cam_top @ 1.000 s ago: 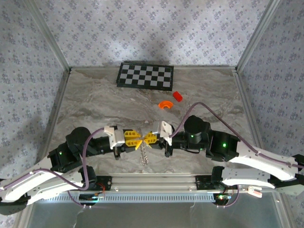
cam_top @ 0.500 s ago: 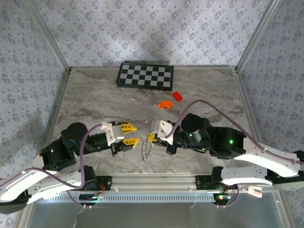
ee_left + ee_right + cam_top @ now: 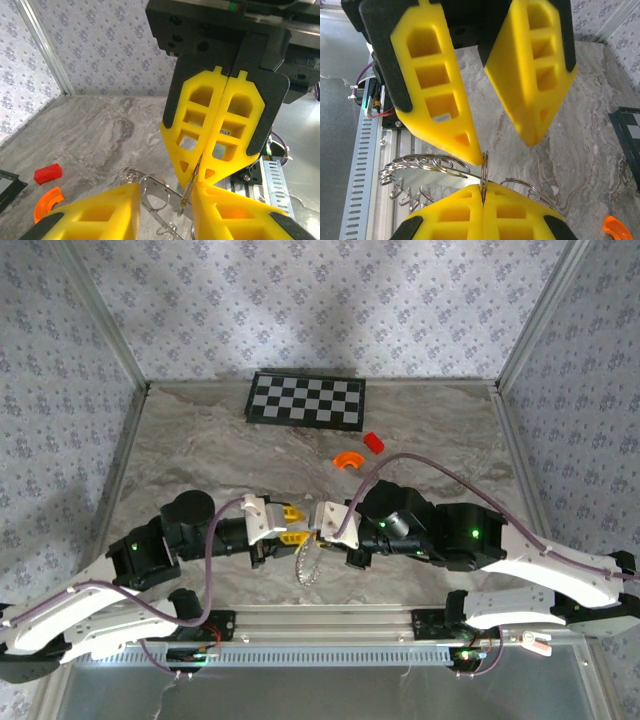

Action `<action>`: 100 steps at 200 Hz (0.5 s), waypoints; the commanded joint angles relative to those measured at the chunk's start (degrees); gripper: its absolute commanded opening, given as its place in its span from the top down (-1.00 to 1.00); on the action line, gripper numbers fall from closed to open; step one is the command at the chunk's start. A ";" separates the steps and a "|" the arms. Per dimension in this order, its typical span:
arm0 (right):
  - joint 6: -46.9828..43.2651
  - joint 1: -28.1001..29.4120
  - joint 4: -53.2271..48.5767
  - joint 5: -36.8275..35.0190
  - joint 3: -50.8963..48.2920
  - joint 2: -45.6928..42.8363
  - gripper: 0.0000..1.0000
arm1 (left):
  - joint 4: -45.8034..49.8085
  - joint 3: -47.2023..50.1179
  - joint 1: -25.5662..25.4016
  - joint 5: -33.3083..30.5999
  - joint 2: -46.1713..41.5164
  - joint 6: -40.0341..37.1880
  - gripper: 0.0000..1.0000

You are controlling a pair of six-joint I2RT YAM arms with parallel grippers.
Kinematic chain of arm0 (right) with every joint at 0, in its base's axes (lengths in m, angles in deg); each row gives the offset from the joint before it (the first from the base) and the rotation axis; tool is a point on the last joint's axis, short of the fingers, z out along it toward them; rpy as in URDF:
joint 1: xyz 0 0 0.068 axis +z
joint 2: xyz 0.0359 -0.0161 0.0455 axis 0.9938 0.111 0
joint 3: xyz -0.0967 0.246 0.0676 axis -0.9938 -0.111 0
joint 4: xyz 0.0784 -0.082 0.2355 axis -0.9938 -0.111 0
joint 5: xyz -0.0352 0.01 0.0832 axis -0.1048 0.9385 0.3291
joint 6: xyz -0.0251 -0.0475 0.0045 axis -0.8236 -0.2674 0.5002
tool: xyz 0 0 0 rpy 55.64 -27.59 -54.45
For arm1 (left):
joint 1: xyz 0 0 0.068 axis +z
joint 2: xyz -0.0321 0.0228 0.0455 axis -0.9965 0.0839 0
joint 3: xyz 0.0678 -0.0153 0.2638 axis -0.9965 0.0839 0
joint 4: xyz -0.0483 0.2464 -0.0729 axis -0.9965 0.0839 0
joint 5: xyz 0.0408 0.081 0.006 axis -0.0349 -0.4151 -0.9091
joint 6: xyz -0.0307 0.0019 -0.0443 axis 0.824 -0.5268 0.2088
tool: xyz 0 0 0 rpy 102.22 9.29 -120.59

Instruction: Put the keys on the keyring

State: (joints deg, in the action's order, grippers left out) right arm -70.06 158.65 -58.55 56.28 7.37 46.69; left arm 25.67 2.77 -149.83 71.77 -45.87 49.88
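My right gripper (image 3: 483, 196) is shut on the edge of a thin steel keyring (image 3: 483, 172), which stands upright between its yellow pads. A bunch of linked rings (image 3: 427, 164) with small metal pieces hangs from it, high over the table's near half. I cannot tell the keys apart within that bunch. My left gripper (image 3: 165, 202) faces the right one with its jaws open. In the right wrist view, one left fingertip (image 3: 472, 150) touches the top of the held ring. The other left finger (image 3: 535, 120) stands clear. In the top view, both grippers (image 3: 290, 523) (image 3: 318, 525) meet tip to tip.
A checkerboard (image 3: 306, 400) lies at the back of the marble table. A red block (image 3: 373, 442) and an orange arc piece (image 3: 348, 460) lie behind the grippers. A metal rail (image 3: 330, 625) runs along the near edge. Patterned walls close in the sides.
My left gripper drew back to the left and opened, then came back right to the ring. My right gripper, still shut on the ring, turned with the bunch.
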 commanded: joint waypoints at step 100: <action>-1.63 0.10 1.73 4.11 2.98 0.25 1.00 | -1.84 -0.08 -0.22 1.60 -0.21 -1.42 0.61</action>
State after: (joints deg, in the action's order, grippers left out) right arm -70.66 158.61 -59.01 57.39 8.04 47.00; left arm 25.47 2.77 -150.03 73.67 -45.61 49.20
